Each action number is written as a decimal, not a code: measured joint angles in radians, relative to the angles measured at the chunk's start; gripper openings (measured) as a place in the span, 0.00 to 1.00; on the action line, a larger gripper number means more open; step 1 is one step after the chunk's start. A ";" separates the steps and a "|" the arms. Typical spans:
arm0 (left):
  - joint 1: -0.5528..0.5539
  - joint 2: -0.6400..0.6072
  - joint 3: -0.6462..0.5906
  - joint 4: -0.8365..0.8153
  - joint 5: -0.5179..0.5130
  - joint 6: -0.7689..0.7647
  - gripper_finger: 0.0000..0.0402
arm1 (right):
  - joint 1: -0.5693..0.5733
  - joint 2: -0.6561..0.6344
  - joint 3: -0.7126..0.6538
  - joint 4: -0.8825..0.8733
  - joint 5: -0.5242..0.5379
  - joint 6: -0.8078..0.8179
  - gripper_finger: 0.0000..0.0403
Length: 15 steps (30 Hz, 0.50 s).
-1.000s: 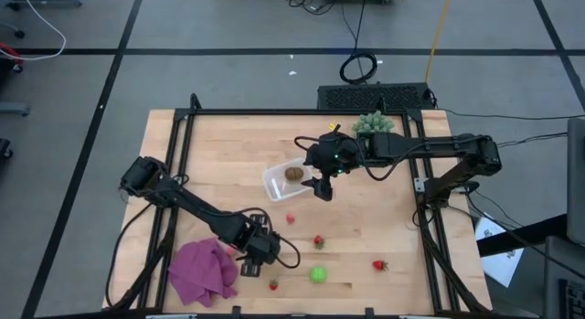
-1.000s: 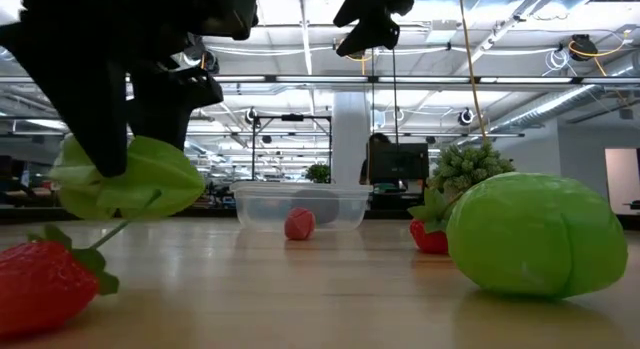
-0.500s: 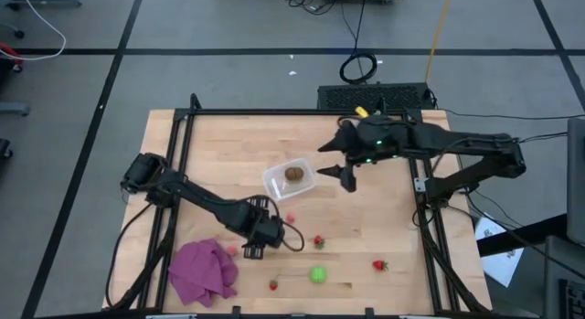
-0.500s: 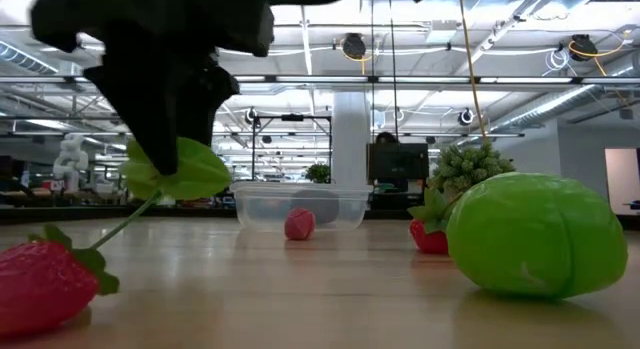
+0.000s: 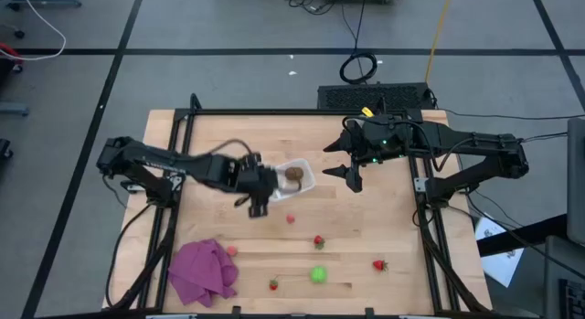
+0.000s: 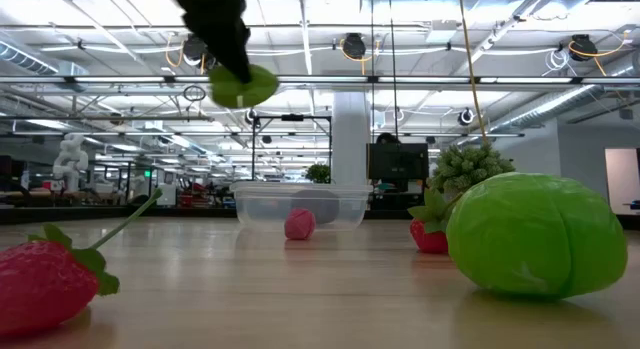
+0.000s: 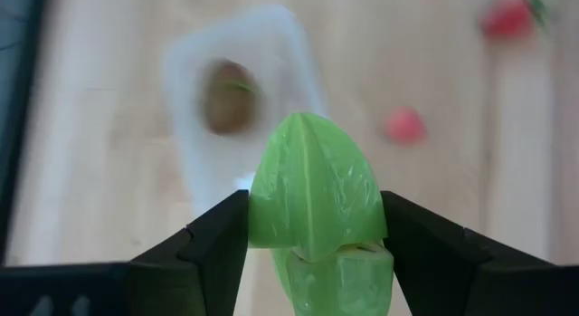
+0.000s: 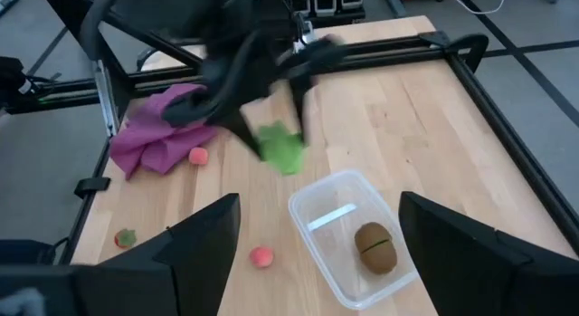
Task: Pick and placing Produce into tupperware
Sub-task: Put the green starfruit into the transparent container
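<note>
Your left gripper (image 7: 312,234) squeezes a green piece (image 7: 312,194) up in the air, just beside the tupperware (image 5: 294,177). Next, move it over the tub and let go. Your right gripper (image 5: 345,171) waits wide open, holding nothing, nearby.

The left arm reaches from the left edge of the worktop in toward its middle, forearm running nearly level across the boards; its left gripper (image 5: 259,193) hangs raised above the surface, wrist tipped downward; its two dark fingers (image 7: 213,239) are clamped on either side of a green piece (image 7: 315,194), which fills the gap between them; the right arm stretches in from the right side, elbow bent near the frame rail; the right gripper (image 5: 351,175) hovers above the worktop, its fingers (image 8: 204,230) spread wide apart and holding nothing.
</note>
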 joint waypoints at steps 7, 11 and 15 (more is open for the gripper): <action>0.126 0.012 0.000 0.077 0.029 -0.105 0.58 | 0.000 -0.001 0.000 0.001 0.000 -0.012 0.73; 0.164 0.051 0.000 0.095 0.068 -0.222 0.58 | 0.000 -0.001 0.000 -0.002 0.000 -0.027 0.73; 0.187 0.088 0.000 0.093 0.077 -0.299 0.58 | 0.000 -0.001 0.000 -0.003 0.000 -0.058 0.73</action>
